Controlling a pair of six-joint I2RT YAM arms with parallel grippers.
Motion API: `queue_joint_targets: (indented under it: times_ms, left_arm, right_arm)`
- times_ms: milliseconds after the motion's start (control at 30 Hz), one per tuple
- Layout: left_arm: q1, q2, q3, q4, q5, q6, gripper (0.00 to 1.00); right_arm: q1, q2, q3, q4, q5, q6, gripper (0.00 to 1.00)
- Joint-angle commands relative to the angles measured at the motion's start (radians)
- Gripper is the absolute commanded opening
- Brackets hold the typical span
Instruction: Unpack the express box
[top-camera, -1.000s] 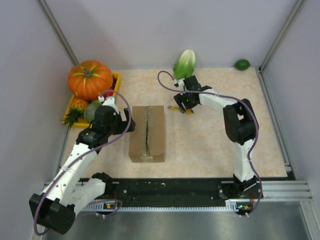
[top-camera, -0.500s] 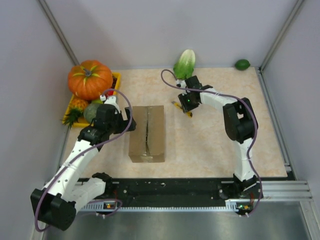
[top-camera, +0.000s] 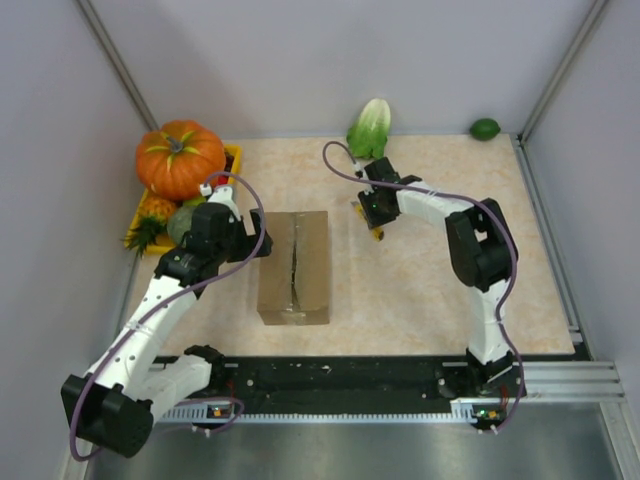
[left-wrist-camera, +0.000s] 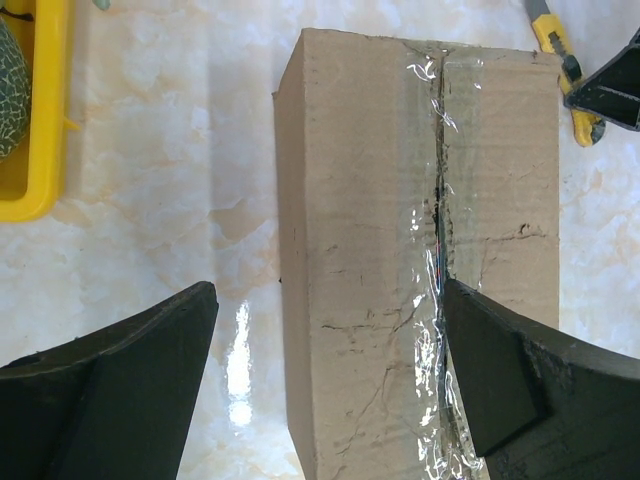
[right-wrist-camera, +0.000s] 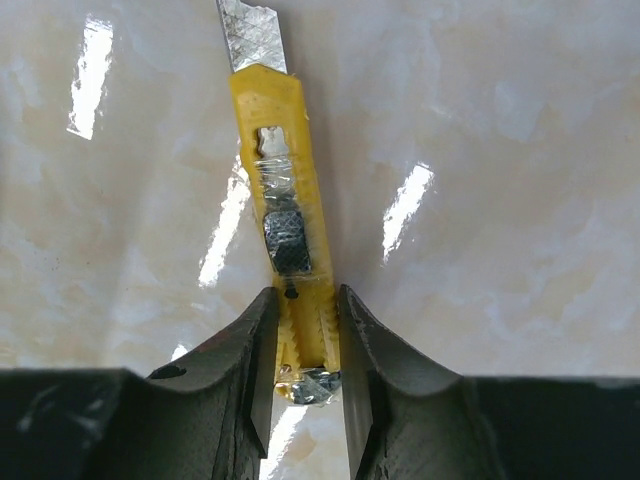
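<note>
Right pincer (right-wrist-camera: 305, 300) closed round cutter (right-wrist-camera: 285, 200), cabbage (top-camera: 370, 128) behind

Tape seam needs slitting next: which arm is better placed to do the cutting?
Right. The right gripper pinches the handle of the yellow box cutter, blade out, on the table beside the express box. The left gripper hangs open and empty above the box, better suited to steadying it.

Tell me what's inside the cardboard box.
Nothing of its contents shows. The express box is shut, its top flaps meeting at a seam under clear tape; only a thin dark crack shows along it, and the flaps cover everything inside.
</note>
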Motion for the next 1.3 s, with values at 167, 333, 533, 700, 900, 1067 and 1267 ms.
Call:
queue_joint_targets:
  times_ms: [167, 333, 533, 700, 900, 1067, 1267]
  left_arm:
    - [0.007, -0.006, 0.054, 0.04, 0.016, 0.032, 0.98]
    - [0.007, 0.008, 0.068, 0.043, 0.038, 0.023, 0.98]
    - [0.007, 0.005, 0.063, 0.044, 0.077, 0.018, 0.98]
    - [0.007, -0.01, 0.049, 0.043, 0.079, 0.015, 0.98]
    - [0.007, -0.024, 0.035, 0.041, 0.082, 0.005, 0.99]
    - [0.007, -0.038, 0.028, 0.034, 0.074, 0.008, 0.98]
    - [0.009, -0.038, 0.028, 0.032, 0.07, 0.011, 0.98]
  right_arm:
    - [0.007, -0.139, -0.025, -0.055, -0.012, 0.157, 0.22]
    - [0.004, -0.192, -0.04, -0.055, -0.053, 0.196, 0.22]
    - [0.004, -0.221, -0.065, -0.056, -0.07, 0.214, 0.25]
    - [0.038, -0.192, -0.049, -0.055, -0.067, 0.13, 0.43]
    - [0.066, -0.08, 0.027, -0.041, 0.025, 0.082, 0.5]
    - [0.067, 0.005, 0.073, -0.027, 0.059, 0.059, 0.5]
    - [0.066, 0.034, 0.093, -0.003, 0.089, 0.018, 0.48]
